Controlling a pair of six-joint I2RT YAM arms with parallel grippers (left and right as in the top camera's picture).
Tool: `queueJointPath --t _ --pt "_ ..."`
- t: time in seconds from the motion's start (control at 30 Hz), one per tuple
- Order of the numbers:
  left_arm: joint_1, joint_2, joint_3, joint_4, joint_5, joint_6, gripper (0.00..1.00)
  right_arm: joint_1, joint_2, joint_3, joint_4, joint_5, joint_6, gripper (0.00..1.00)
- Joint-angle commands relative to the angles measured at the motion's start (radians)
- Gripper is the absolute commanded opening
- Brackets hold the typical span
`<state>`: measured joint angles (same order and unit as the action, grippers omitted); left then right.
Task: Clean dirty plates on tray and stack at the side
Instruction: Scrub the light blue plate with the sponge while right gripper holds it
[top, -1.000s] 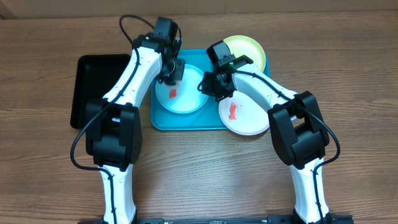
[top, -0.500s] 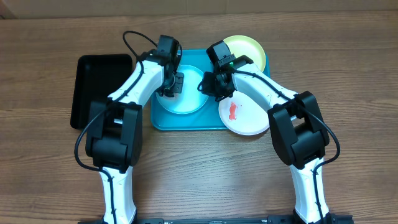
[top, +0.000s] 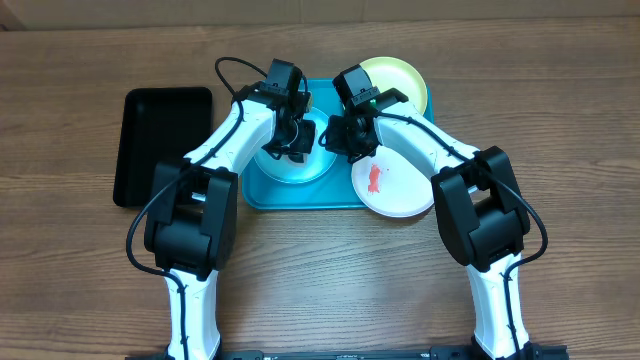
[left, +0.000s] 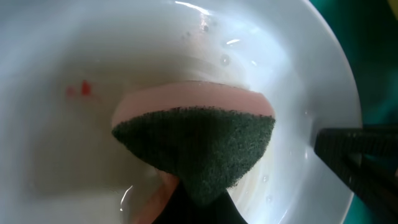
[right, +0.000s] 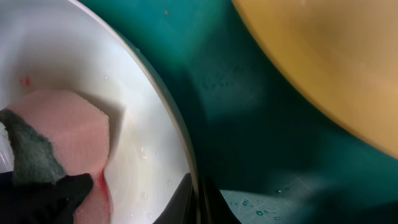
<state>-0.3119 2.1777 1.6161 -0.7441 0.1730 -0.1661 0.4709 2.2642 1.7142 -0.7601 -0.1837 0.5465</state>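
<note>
Under left pincer (top: 294, 137) | clamped sponge (left: 199, 146) is sweeping light blue plate (top: 288, 172) toward rim-gripping right pincer (top: 343, 140) | smear (left: 84, 89) apparently shrinking, plate nearing clean.

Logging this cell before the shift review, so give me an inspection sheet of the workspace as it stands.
Surface: wooden table.
Job's things: light blue plate on the tray, with a red speck on it; yellow-green plate at the tray's far right corner; white plate with a red smear, overhanging the near right rim.
Clutter: black tray to the left.
Grippers: left gripper shut on a sponge against the light blue plate; right gripper shut on that plate's rim.
Cables: black cables loop along both arms.
Surroundings: nothing seen.
</note>
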Motion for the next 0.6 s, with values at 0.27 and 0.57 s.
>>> queueJointPath --t 0.27,0.57 --pt "0.037 0.027 0.025 0.0 -0.508 -0.248 0.04 -0.002 0.016 0.0 -0.008 0.002 -0.003 0.04" --pt "-0.014 0.027 0.025 -0.145 -0.205 0.002 0.04 -0.002 0.016 0.0 -0.009 -0.002 -0.003 0.04"
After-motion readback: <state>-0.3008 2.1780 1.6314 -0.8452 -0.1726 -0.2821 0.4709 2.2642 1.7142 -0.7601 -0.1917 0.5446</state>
